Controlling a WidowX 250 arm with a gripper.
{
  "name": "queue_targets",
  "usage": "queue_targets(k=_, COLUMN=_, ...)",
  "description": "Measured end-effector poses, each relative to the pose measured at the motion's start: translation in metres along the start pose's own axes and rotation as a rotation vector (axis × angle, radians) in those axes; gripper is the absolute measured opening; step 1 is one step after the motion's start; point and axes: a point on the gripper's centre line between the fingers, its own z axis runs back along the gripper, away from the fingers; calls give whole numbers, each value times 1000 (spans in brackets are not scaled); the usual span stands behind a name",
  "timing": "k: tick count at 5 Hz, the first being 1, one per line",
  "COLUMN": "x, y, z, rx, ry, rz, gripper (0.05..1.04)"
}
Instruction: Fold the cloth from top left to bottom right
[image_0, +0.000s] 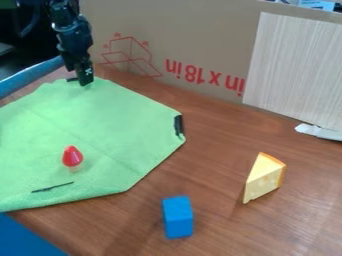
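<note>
Camera view: gripper (85, 79) at far corner of cloth (100, 117); cannot tell if jaws pinch it. Likely grasping step; next, fold toward near right.

Green cloth (73, 120) spread on wooden table (214, 165), black gripper (83, 80) at its top edge, blue block (178, 217) nearby
</note>
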Motion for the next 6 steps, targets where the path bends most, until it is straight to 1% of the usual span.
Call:
queue_targets(k=1, x=-3, y=1, z=-6, rx=6, ry=21, rz=11, gripper=673)
queue_targets(k=2, x=-2, y=0, z=-6, rx=2, ry=19, rz=4, gripper=378)
queue_targets(k=3, x=-3, y=-1, z=-7, rx=-4, ry=15, rz=-1, gripper=176)
queue_targets(k=4, x=-8, y=-4, z=-6, rx=-23, ry=-1, rz=1, gripper=76)
queue_targets(k=5, x=-16, y=-14, z=7, rx=-59, ry=-33, rz=1, gripper=58)
queue_targets(k=6, x=-23, y=-24, z=43, rx=-49, ry=-113, rz=-16, gripper=56)
